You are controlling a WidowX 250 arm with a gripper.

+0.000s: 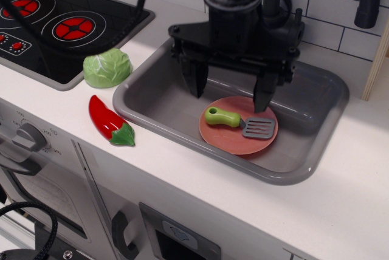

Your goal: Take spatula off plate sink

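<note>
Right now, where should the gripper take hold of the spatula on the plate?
Probably the chunky lime-green handle of the spatula, from straight above. It lies flat on the plate, and the thin slotted blade gives little to pinch. The open gripper hangs just above it.

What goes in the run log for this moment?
gripper: open, above plate | spatula: on plate, ungrasped | plate: in sink

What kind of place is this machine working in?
It looks like a toy play kitchen: a grey sink set in a white counter, a black stovetop with red burners, and plastic food such as a cabbage and chili pepper.
</note>
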